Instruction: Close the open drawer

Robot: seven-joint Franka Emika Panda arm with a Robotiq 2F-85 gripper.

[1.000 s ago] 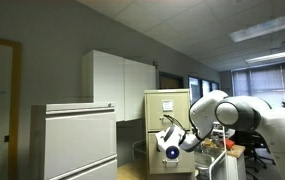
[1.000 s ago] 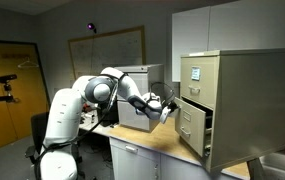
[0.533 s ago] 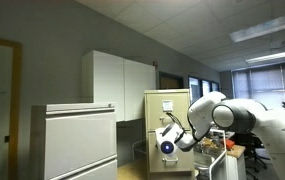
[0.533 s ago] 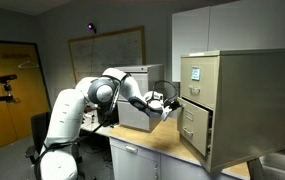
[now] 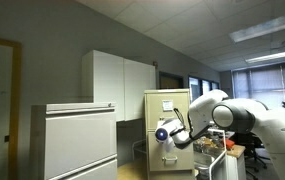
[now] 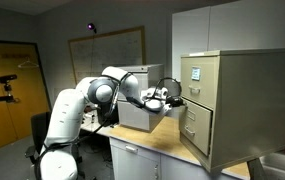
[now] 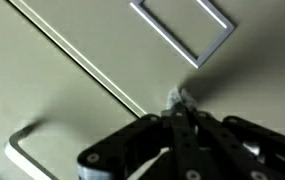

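The beige drawer [image 6: 194,116] is the second from the top of the tall narrow filing cabinet [image 6: 244,100]. It sits almost flush with the cabinet front. My gripper [image 6: 176,98] is shut and empty, and its fingertips press against the drawer front near its upper edge. In the wrist view the shut fingertips [image 7: 179,98] touch the flat beige front [image 7: 92,130]. A small metal handle [image 7: 24,152] shows at lower left and a label frame [image 7: 182,28] at upper right. In an exterior view the gripper [image 5: 165,135] is in front of the cabinet [image 5: 169,105].
A wide white cabinet [image 5: 77,140] stands beside the filing cabinet. White wall cupboards [image 5: 117,85] hang above. The wooden counter [image 6: 157,140] runs under my arm. A whiteboard [image 6: 107,50] is on the far wall.
My gripper has moved toward the cabinet and pushed the drawer inward. The drawer stuck out more before and now is nearly flush.
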